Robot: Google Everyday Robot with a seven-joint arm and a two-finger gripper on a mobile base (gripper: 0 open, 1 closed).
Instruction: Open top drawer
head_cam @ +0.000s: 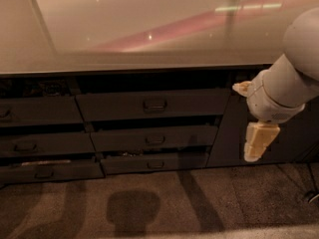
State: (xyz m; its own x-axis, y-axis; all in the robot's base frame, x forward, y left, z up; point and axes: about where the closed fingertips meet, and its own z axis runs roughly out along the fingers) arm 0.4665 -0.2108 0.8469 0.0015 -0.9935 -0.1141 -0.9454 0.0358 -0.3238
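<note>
Approach is the step in hand, judged from the layout: the gripper (pixel 259 142) hangs pointing downward at the right of the view, in front of the plain cabinet door (pixel 222 133), and is well apart from the top drawer (pixel 114 106). Whether the gripper is released or clenched cannot be told from this view; nothing is seen held in it. The top drawer is the widest front in the centre column, directly beneath the countertop (pixel 149 29) edge, with the middle drawer (pixel 124 139) and bottom drawer (pixel 124 164) stacked below it. Its loop handle (pixel 155 104) sits at the centre of the front, to the left of the gripper and somewhat higher. No interior floor shows above the front, so the drawer reads as not yet pulled out. The next move calls for travel leftward and upward to bring the gripper level with the loop handle, then alignment so that it can close around the loop rather than beside it. Caution: the lower fronts carry similar handles; confirm the uppermost one before committing.
</note>
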